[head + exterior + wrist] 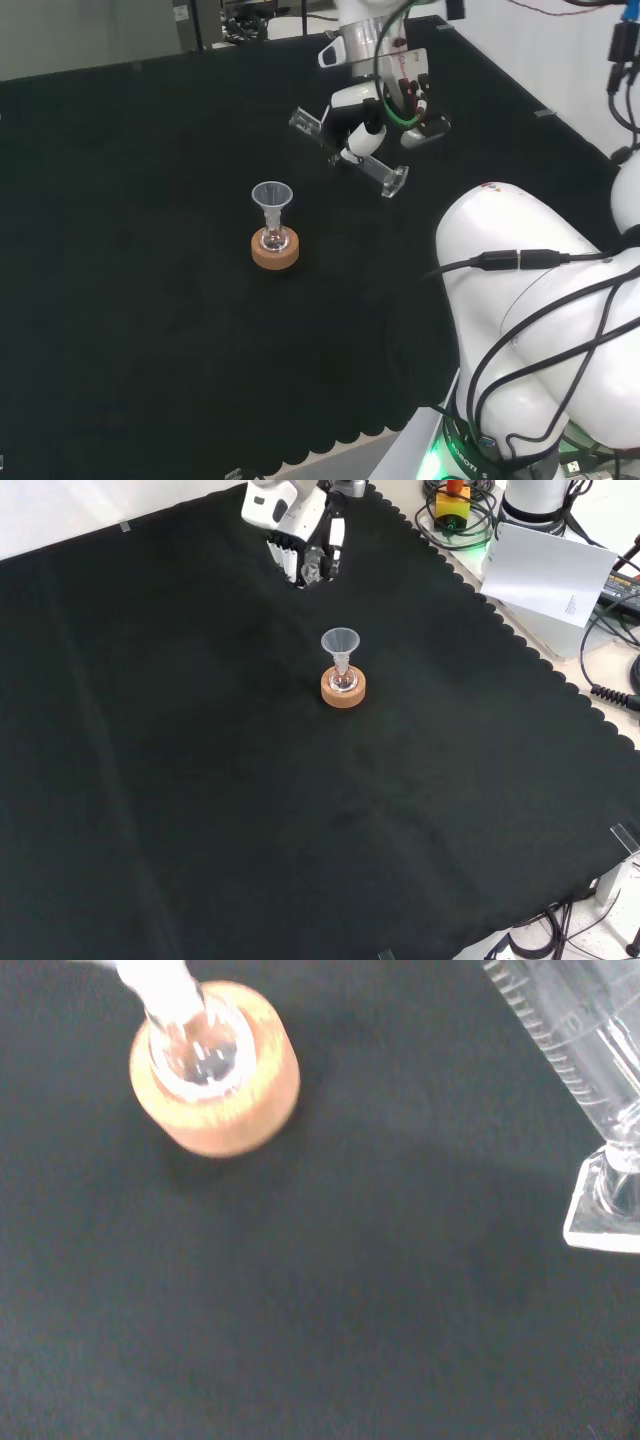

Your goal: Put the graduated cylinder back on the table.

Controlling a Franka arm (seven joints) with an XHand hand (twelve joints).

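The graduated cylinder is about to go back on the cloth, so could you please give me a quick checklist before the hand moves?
1. Hand shut on the graduated cylinder: ok.
2. Cylinder upright for set-down: not ok; it lies steeply tilted in the head view.
3. Cylinder's base above the cloth, not yet resting: ok.
4. Bare cloth beside the hand for placing: ok.
5. Cylinder apart from the funnel and flask on the cork ring: ok.
6. Cylinder empty: cannot tell.
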